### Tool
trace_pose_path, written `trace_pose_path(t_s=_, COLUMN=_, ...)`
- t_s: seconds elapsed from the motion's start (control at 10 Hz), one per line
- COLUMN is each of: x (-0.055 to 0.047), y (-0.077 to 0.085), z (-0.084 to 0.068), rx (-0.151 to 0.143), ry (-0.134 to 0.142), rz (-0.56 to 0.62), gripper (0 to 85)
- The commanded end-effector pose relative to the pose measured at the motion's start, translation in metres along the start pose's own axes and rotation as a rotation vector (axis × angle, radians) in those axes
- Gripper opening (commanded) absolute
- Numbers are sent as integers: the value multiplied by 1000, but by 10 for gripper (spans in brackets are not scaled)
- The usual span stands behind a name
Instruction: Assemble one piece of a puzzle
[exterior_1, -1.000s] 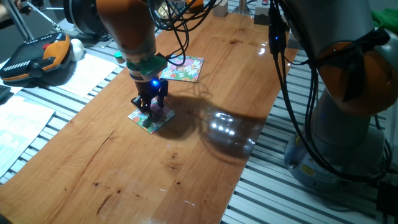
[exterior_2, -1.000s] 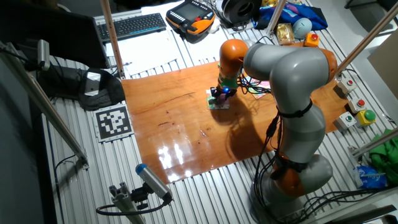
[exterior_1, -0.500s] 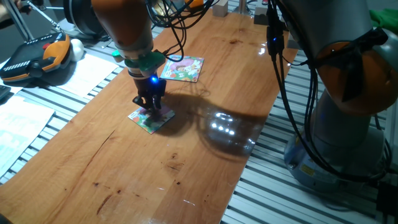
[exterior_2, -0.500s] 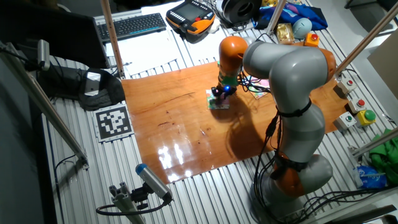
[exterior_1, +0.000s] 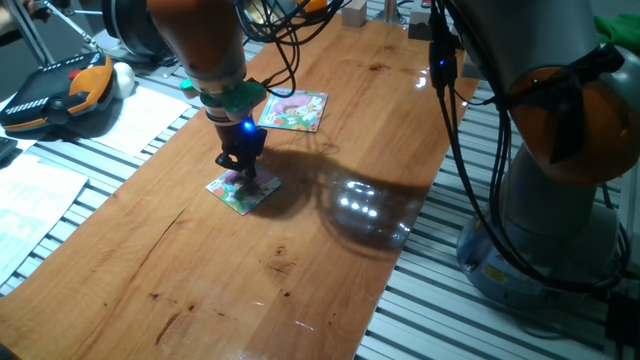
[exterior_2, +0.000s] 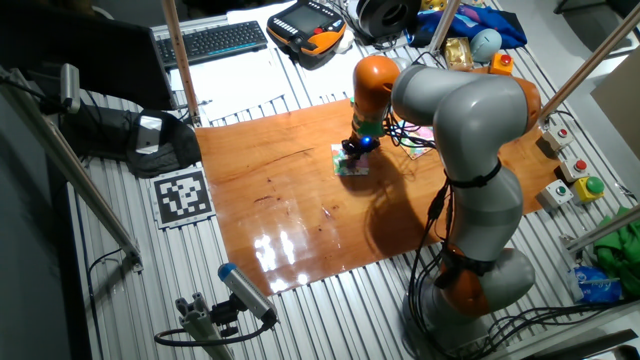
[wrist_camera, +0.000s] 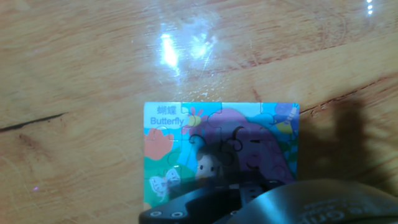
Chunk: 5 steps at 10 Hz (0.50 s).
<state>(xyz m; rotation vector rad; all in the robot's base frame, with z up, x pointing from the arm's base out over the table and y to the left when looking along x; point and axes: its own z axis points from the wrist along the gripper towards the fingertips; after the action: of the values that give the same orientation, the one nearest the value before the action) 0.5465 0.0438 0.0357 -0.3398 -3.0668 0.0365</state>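
Puzzle (exterior_1: 243, 189) is lying flat on the wooden desk (exterior_1: 330, 240) in one fixed view, near the desk's left side, and the hand (exterior_1: 243, 172) is standing straight down on top of it, its dark fingers drawn close together with the tips at or just above the picture. Whether anything is sitting between those tips I cannot tell from here. A second picture board (exterior_1: 293, 110), pink and green, is lying further back on the desk, apart from the hand. From the other fixed view, the puzzle (exterior_2: 351, 166) is showing as a small bright square under the hand (exterior_2: 352, 153), with the big grey and orange arm (exterior_2: 460, 110) arching over from the right; the fingers are too small there to judge. Looking along the hand, the puzzle (wrist_camera: 221, 154) is filling the middle of the picture: a square board with pale green edges, a purple and pink cartoon figure, a yellow patch, a white butterfly and the word "Butterfly" in its top left corner. The cut lines are running unbroken across the part showing, with no empty slot, but the hand's dark body is covering the lower edge. The piece itself I cannot pick out, so I judge it is either already seated or being pressed in beneath the hand, leaving only the lift.
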Motion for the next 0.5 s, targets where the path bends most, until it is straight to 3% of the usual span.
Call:
trace_pose_path(t_s=0.0, x=-1, y=-2, z=-1, rx=6, ry=-1, rz=1, gripper=0)
trace_pose_path(t_s=0.4, x=-6, y=-5, z=6, rx=-8, ry=-6, rz=-5, gripper=0)
